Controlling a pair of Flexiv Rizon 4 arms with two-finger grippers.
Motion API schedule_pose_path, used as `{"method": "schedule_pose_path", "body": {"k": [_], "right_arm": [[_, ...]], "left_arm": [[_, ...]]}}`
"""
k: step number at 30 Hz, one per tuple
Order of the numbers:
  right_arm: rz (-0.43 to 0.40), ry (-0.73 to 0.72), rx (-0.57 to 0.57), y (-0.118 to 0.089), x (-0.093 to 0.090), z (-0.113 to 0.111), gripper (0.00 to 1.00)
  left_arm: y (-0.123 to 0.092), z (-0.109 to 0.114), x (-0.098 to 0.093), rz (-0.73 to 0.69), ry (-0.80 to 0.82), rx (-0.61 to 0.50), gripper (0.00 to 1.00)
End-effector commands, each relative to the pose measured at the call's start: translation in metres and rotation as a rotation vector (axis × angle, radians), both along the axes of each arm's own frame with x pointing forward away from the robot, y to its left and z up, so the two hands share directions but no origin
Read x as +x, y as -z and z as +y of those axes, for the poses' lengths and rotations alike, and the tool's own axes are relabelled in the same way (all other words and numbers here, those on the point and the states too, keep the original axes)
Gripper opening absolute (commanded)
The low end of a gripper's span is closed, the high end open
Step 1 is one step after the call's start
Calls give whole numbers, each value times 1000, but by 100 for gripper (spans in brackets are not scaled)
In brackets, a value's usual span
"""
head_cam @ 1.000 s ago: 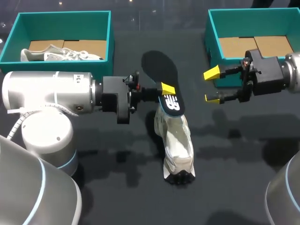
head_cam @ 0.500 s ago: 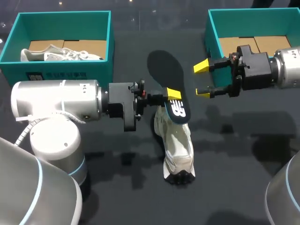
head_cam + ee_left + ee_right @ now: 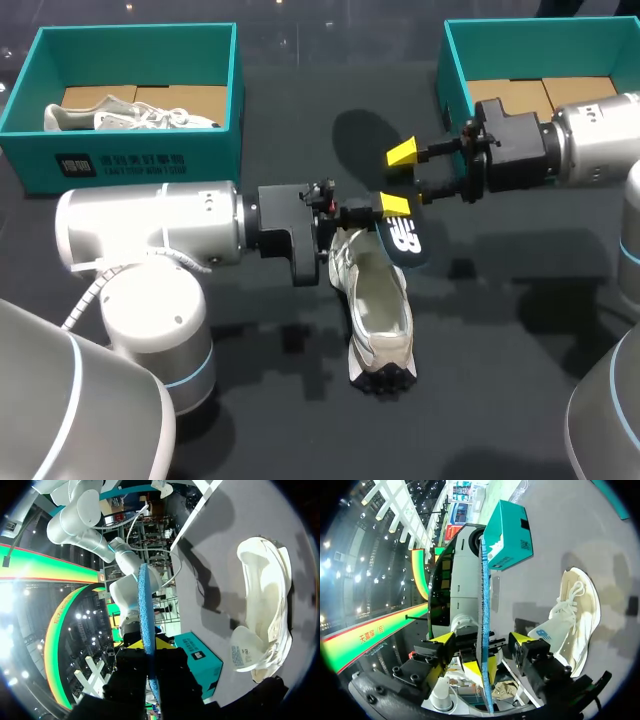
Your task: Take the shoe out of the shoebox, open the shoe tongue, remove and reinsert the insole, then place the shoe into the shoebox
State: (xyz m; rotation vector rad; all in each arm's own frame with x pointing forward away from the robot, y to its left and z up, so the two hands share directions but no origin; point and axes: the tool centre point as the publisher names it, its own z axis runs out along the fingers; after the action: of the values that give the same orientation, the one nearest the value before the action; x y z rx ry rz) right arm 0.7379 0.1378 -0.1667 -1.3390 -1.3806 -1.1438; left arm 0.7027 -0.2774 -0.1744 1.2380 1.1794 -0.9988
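Note:
A pale cream shoe [image 3: 380, 310] lies on the dark table, heel toward the front edge. My left gripper [image 3: 385, 208] is shut on the heel end of the dark insole [image 3: 405, 240] and holds it roughly flat above the shoe's opening. In the left wrist view the insole [image 3: 145, 605] rises edge-on from that gripper [image 3: 150, 647], with the shoe [image 3: 265, 610] off to one side. My right gripper [image 3: 402, 180] comes in from the right and straddles the insole. In the right wrist view the insole [image 3: 484, 595] lies between its open fingers [image 3: 442, 642] with gaps on both sides.
A teal shoebox [image 3: 130, 150] at the back left holds another pale shoe [image 3: 130, 115]. A second teal shoebox [image 3: 455, 90] stands at the back right, behind my right arm, with only brown cardboard inside. Bare table lies in front of the shoe.
My left arm carried the insole to the right. My right arm moved left until its fingers came around the insole, and they have drawn closer together.

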Motion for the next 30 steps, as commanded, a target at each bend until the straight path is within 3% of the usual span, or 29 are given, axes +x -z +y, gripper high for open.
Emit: {"method": "schedule_pose_path", "body": {"k": [1, 14, 18, 20, 27, 29, 30], "right_arm": [[4, 8, 1, 3, -3, 2, 49], [8, 11, 18, 6, -9, 8, 38], [7, 10, 18, 6, -9, 9, 26], [7, 11, 18, 6, -10, 9, 0], [3, 5, 20, 6, -11, 9, 0], [1, 4, 24, 6, -11, 7, 0], [0, 4, 27, 6, -12, 6, 0]], "left_arm": [[0, -8, 1, -6, -12, 12, 0], [5, -9, 0, -18, -27, 25, 0], [5, -10, -1, -19, -27, 27, 0], [6, -10, -2, -23, -28, 30, 0], [6, -7, -3, -12, -33, 39, 0], [3, 0, -3, 5, -33, 41, 56], [1, 4, -3, 16, -35, 39, 99]]}}
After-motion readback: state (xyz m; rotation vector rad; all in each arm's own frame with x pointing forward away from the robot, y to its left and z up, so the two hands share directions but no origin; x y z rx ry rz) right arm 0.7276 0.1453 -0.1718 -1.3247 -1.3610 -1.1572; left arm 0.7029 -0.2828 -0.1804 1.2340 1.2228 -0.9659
